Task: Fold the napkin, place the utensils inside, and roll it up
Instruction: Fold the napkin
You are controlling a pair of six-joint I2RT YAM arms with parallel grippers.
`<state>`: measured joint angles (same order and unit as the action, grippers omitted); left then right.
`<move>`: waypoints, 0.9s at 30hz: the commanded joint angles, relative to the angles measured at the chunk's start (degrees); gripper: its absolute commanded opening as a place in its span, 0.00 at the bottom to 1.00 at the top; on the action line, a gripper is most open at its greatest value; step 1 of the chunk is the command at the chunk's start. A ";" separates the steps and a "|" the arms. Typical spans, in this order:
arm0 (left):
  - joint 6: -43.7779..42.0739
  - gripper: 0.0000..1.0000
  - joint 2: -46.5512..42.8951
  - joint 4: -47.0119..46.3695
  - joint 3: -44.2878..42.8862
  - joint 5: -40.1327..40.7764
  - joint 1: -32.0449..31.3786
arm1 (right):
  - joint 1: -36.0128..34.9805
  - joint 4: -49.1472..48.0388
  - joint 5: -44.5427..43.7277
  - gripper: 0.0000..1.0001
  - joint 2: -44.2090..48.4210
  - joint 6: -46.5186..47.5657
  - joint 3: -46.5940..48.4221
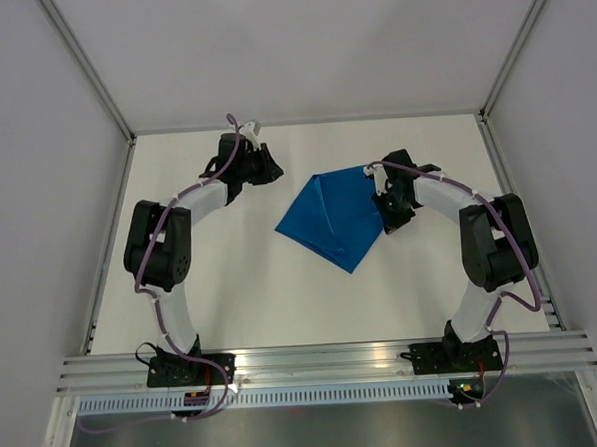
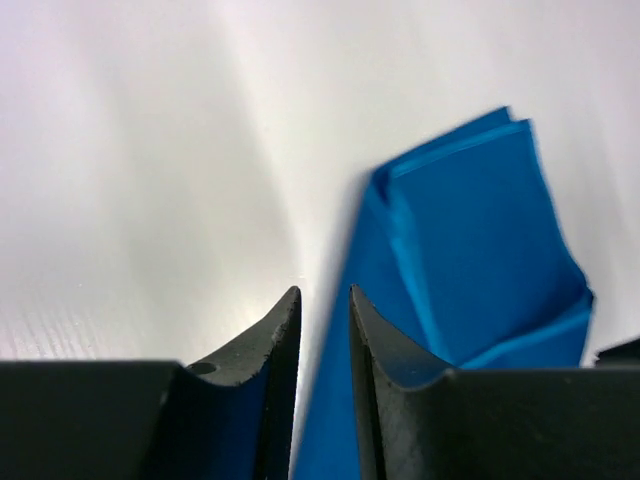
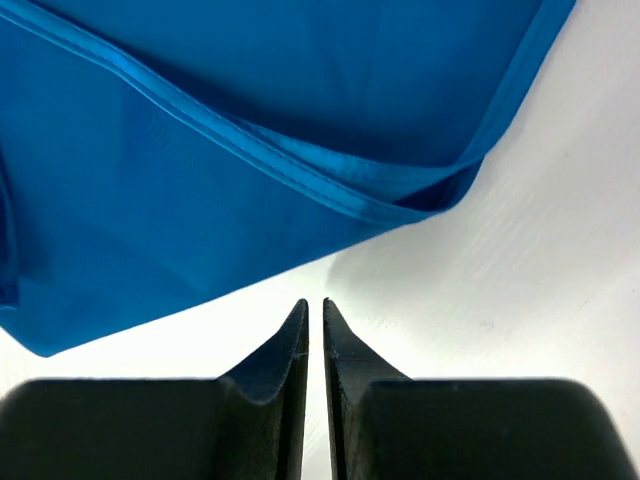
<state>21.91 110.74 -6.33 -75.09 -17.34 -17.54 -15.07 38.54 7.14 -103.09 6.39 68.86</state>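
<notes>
Thin blue cloth napkin (image 1: 330,219) with slight sheen; smooth matt white table (image 1: 242,287)

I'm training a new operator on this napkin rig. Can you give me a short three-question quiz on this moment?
1. True or false: the right gripper is clamped on the napkin.
2. Multiple choice: In the top view, the napkin lies A) spread flat as a full square, B) folded over with layered edges, C) rolled into a tube.
3. Fill in: the left gripper has nothing between its fingers, and its jaws stand nearly ____.

Key:
1. False. Its fingers are nearly together over bare table, just short of the cloth's edge.
2. B. Both wrist views show doubled layers.
3. Closed. Only a thin gap shows, with the cloth lying beyond it.
</notes>
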 commanded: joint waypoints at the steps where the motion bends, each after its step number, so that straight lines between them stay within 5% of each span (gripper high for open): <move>1: 2.96 0.30 4.83 5.98 -2.87 4.86 -1.00 | -0.13 -1.28 -4.06 0.15 2.63 -0.59 -1.71; 10: 6.48 0.19 7.39 2.91 1.95 0.91 -1.00 | -0.13 -2.60 -4.94 0.14 -3.52 -1.30 0.31; 27: 12.71 0.14 2.20 -9.66 19.79 0.99 -5.39 | -0.13 -2.33 -4.76 0.13 -15.03 -0.24 13.31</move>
<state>31.86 113.47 -16.43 -59.09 -16.97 -21.26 -15.07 36.56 4.67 -115.09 5.91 80.47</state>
